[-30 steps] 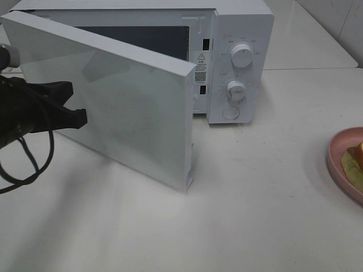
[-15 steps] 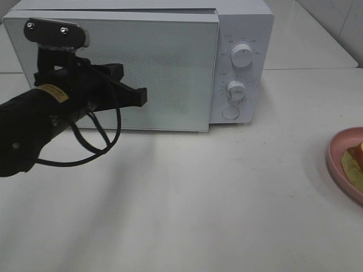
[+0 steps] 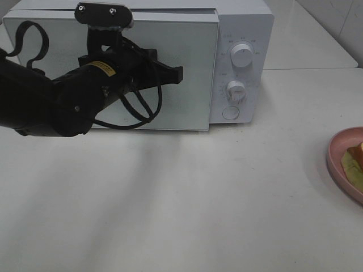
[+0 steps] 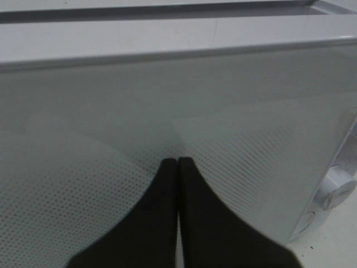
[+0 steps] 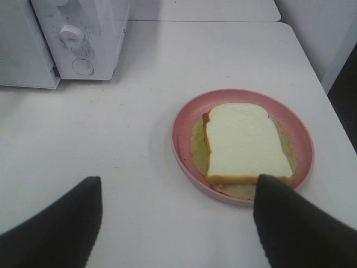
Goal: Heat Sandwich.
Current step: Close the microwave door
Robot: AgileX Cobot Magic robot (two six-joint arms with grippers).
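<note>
Near the right edge of the desk point(image 3: 187, 215), we see the sandwich point(image 5: 242, 141) lying flat on the pink plate point(image 5: 184, 120), well apart from the microwave point(image 3: 244, 34) that stands along the back edge. Our left gripper point(image 4: 178, 163) has its two fingers pressed together with nothing between them, its tips right at the glass of the microwave door point(image 3: 187, 68), which is still slightly ajar and being pushed shut. Our right gripper point(image 5: 178, 223) hangs above the desk just short of the plate, its fingers spread wide and empty. We judge the task nearly done: the sandwich is already back out on the plate, and only pushing the door fully shut remains. The top slice is a pale rectangle with a tan crust; in the right wrist view its long axis runs from the domed end, on the side nearer the microwave, down to the squarer end nearest our right gripper. A yellowish-green layer peeks out beneath it on the microwave side.
</note>
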